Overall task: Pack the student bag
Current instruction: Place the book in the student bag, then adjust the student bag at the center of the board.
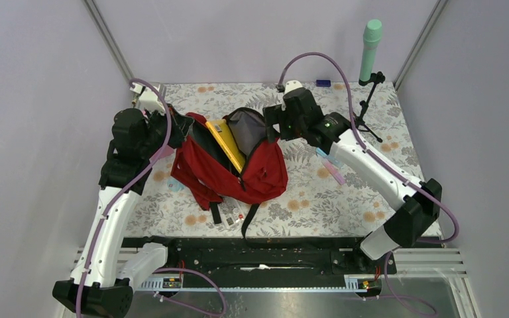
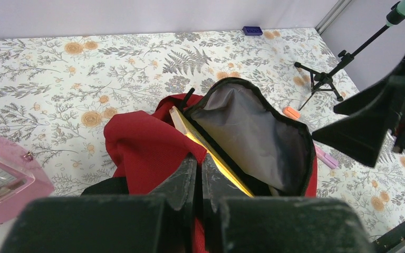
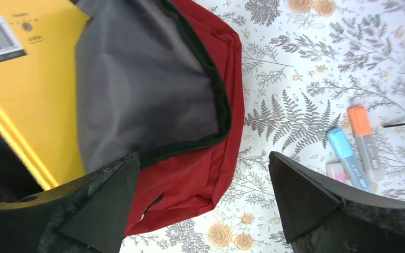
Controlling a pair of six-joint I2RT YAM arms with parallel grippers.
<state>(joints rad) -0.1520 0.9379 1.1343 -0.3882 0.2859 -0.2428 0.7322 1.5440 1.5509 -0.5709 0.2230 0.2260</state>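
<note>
The student bag lies mid bench, mouth gaping toward 12 o'clock. The left pincer is clamped shut on its red rim at 9 o'clock. The right pincer, wide open and empty, hovers at the mouth's 3 o'clock edge.

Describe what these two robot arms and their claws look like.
The left arm and right arm are white tubes with bulky black joints, each with a purple cable. A green light glows on the right. The left gripper and right gripper have black wedge-shaped fingers.
</note>
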